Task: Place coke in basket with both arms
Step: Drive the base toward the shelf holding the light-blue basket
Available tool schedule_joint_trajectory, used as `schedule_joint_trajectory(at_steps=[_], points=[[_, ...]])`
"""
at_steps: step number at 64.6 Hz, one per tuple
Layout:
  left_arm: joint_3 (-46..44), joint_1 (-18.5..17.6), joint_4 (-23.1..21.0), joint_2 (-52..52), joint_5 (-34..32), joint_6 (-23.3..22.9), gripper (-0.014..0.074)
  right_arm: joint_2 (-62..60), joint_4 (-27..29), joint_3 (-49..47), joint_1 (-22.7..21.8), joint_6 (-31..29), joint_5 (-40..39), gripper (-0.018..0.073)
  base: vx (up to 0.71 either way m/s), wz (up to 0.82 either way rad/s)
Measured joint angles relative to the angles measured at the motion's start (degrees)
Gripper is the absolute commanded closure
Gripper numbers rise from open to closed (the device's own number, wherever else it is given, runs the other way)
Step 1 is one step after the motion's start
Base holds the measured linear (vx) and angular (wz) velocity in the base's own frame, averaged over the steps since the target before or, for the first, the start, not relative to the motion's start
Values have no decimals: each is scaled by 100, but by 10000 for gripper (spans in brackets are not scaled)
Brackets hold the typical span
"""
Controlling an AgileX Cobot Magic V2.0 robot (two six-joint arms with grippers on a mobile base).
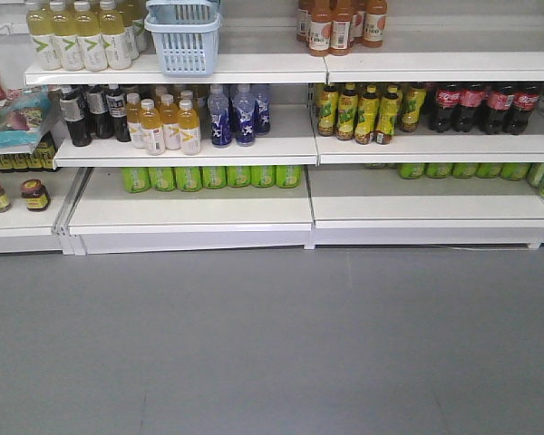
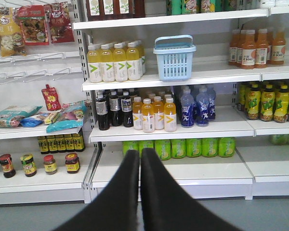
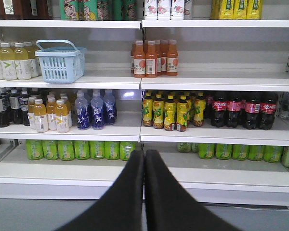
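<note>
- On the shelves (image 1: 263, 65), up high at the left, the basket (image 1: 183, 36) stands the right way up. It is pale blue with slots in its sides, and its handle is up.
- Just beside the basket, on its left, is a row of pale yellow bottles (image 1: 77, 38).
- One shelf lower, far over to the right, stands the coke (image 3: 243, 109). It is a row of dark bottles with red labels, side by side. The coke is well apart from the basket.
- Just left of the coke are yellow-green bottles (image 3: 169, 111).
- On the shelf above the coke are red-orange bottles (image 3: 154, 58).
- Under the basket, on the same shelf as the coke, are black bottles (image 1: 86, 113), orange bottles (image 1: 163, 125) and blue bottles (image 1: 236, 113).
- At the back of the lowest shelf sits a row of green drinks (image 1: 213, 177).
- Far to the left, low down, are small jars (image 2: 38, 163).
- The left hand (image 2: 140, 154) is clenched. Its two black fingers press together with nothing between them. It is low, apart from the shelves, and points at them.
- The right hand (image 3: 144, 153) is clenched too, finger against finger, and grasps nothing. In its view the coke is up and to the right.
- A grey floor (image 1: 272, 344) lies in front of the shelves.
</note>
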Motion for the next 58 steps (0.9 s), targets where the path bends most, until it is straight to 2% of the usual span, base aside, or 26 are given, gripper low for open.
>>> schedule_joint_trajectory(at_steps=[58], points=[[0,0,0,0,0,0,603,0,0,0,0,0,0,569,0,0]])
